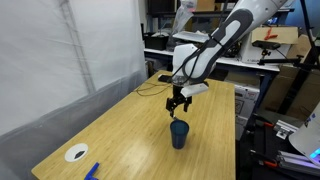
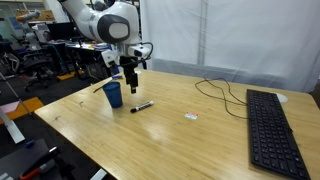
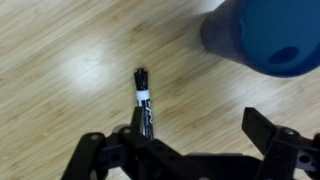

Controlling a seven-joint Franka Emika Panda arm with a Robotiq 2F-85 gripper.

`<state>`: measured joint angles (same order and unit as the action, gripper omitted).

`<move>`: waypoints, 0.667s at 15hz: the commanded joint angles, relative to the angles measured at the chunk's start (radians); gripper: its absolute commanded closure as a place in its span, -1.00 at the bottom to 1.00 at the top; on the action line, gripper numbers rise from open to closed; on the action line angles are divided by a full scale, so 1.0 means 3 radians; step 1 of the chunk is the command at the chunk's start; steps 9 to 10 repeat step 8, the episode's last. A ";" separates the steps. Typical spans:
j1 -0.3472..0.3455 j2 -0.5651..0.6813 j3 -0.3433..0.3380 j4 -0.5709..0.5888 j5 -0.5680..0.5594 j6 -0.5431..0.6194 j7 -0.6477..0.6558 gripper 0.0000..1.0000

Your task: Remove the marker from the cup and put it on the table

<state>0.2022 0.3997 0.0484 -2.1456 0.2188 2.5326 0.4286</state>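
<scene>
Marker (image 3: 144,102) on table (image 2: 200,140) near cup (image 2: 113,95), white label (unreadable), gripper (image 2: 131,85) spread above

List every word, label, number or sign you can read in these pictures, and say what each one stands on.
No text is legible in any view.
marker: the white band carries some print, too blurred to read.
keyboard: the key legends are too small to read.
cup: plain dark blue, no lettering visible.
</scene>
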 commanded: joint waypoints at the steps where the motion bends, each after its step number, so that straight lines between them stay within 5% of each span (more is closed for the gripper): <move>1: -0.0120 -0.0302 0.0084 0.0055 0.0187 -0.0527 -0.0003 -1.00; 5: -0.0146 -0.0533 0.0067 0.0254 0.0318 -0.1256 0.0065 -1.00; 10: -0.0125 -0.0607 0.0066 0.0339 0.0311 -0.1502 0.0148 -1.00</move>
